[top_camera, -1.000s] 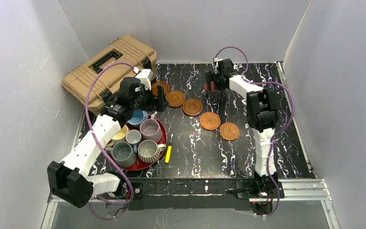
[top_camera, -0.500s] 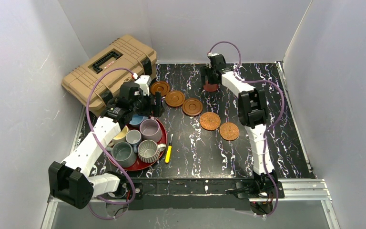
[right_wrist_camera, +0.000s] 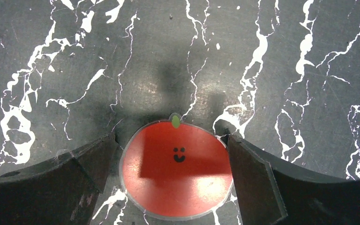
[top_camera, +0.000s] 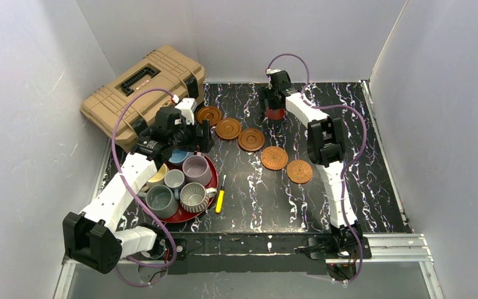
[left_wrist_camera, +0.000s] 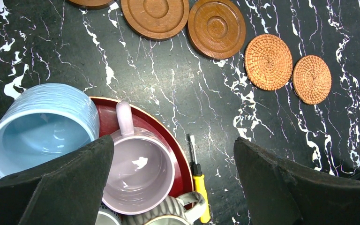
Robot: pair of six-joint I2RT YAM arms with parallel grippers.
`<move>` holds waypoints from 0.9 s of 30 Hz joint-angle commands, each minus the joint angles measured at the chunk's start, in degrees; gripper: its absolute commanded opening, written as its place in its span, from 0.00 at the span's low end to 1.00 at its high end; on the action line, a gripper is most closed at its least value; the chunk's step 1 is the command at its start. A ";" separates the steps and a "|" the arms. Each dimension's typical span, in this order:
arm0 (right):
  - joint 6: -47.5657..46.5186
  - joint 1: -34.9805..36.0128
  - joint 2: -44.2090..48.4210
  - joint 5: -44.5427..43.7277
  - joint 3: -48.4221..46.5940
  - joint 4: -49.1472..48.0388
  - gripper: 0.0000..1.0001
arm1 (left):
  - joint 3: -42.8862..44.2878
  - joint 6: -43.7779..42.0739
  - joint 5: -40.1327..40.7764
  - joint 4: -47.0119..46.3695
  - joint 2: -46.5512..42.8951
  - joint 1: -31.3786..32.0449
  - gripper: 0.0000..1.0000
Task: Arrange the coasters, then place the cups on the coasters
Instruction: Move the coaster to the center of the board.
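Three dark wooden coasters [top_camera: 209, 115] [top_camera: 228, 129] [top_camera: 251, 139] and two woven coasters [top_camera: 274, 158] [top_camera: 299, 171] lie in a diagonal row. The small red coaster [right_wrist_camera: 176, 168], with a smiley face, lies flat at the back. My right gripper [right_wrist_camera: 170, 140] is open and straddles it, one finger at each side of its edge. Several cups stand on the red tray [top_camera: 180, 218], among them light blue [left_wrist_camera: 42, 126], mauve [left_wrist_camera: 140, 173] and ribbed [left_wrist_camera: 168, 211]. My left gripper [left_wrist_camera: 173, 145] hangs open and empty above the mauve cup and the tray's rim.
A yellow-handled screwdriver [top_camera: 220, 200] lies on the black marbled table just right of the tray. A tan toolbox [top_camera: 143, 81] sits at the back left, beside the left arm. Grey walls close in the table on three sides.
The right gripper has moved left and toward the back to straddle the red coaster. The left gripper has backed off the leftmost wooden coaster toward the tray, opening a little wider.
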State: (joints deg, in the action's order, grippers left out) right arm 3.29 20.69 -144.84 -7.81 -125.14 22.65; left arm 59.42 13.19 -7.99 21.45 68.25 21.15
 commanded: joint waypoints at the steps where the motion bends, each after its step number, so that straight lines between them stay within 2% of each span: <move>1: -2.76 0.82 -2.25 -1.53 -1.81 4.39 0.98 | -0.29 -0.53 -0.56 0.34 -0.47 -0.23 0.98; 8: -4.74 0.80 2.41 -3.53 7.44 6.04 0.95 | -0.33 -0.47 -0.45 0.34 -0.66 -0.30 0.98; 12: -4.67 -0.45 4.36 -0.04 12.22 6.27 0.94 | -0.48 -0.45 -0.48 0.42 -1.13 -0.29 0.98; 19: -3.89 -2.83 6.18 -0.10 15.98 7.63 0.93 | -0.76 -0.52 0.15 0.43 -1.80 -0.27 0.98; 22: -3.73 -3.98 7.03 0.67 17.39 7.02 0.98 | -0.78 -0.53 0.17 0.34 -1.86 -0.27 0.98; 27: -1.95 -4.69 7.70 0.13 16.07 7.03 0.98 | -0.83 -0.58 0.16 0.38 -1.80 -0.26 0.98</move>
State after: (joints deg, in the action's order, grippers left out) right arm 1.08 17.19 -136.11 -6.50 -110.74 21.34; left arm 59.02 13.19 -7.92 21.43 68.03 21.10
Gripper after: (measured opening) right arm 0.983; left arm 0.981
